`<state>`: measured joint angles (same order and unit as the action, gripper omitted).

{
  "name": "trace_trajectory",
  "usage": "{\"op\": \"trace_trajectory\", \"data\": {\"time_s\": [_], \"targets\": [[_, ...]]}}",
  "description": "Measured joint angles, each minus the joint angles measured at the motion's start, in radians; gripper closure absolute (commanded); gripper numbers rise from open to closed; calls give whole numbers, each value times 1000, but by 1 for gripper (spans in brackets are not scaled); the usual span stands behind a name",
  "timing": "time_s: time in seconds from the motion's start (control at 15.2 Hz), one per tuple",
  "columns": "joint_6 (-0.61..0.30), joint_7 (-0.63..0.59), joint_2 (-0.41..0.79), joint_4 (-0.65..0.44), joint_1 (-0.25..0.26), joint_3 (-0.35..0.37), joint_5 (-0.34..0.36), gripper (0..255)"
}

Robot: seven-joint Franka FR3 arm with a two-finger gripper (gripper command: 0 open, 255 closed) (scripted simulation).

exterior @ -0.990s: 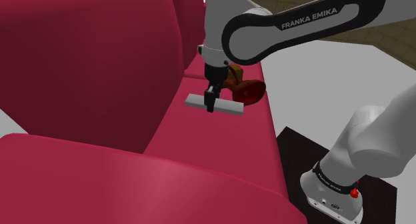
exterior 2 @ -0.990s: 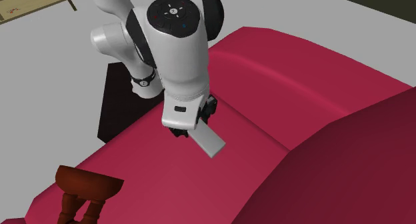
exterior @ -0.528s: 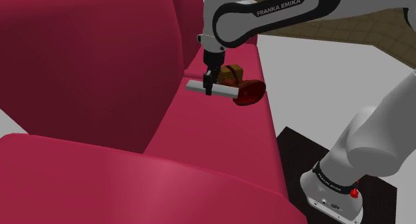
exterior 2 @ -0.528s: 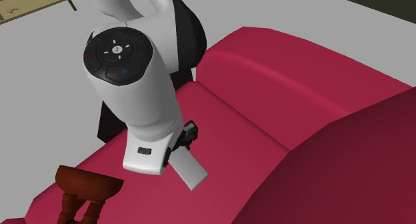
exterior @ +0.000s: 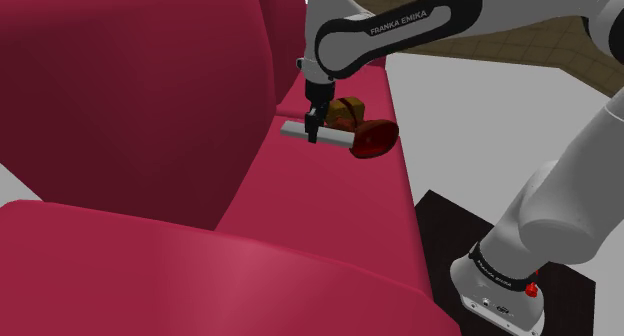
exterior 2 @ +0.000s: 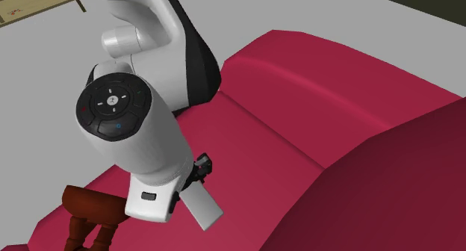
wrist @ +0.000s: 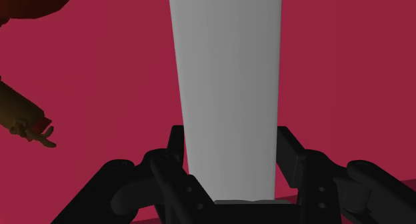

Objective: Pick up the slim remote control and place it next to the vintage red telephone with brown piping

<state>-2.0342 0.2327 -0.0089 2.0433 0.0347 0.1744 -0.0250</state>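
Over the crimson sofa seat (exterior: 330, 199) — the hand (wrist: 231, 164) clamps the grey remote (wrist: 227, 76).

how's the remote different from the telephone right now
The remote is a plain pale grey flat slab; the telephone is red and brown, bulkier and rounded. The remote is clasped in the claw; the telephone sits free on the sofa seat. Both are close together over that seat.
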Motion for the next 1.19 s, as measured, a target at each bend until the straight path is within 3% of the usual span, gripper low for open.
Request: {"op": "trace_trajectory", "data": {"time_s": [1.19], "targets": [[-229, -10, 110, 121, 3, 0, 21, 255]]}}
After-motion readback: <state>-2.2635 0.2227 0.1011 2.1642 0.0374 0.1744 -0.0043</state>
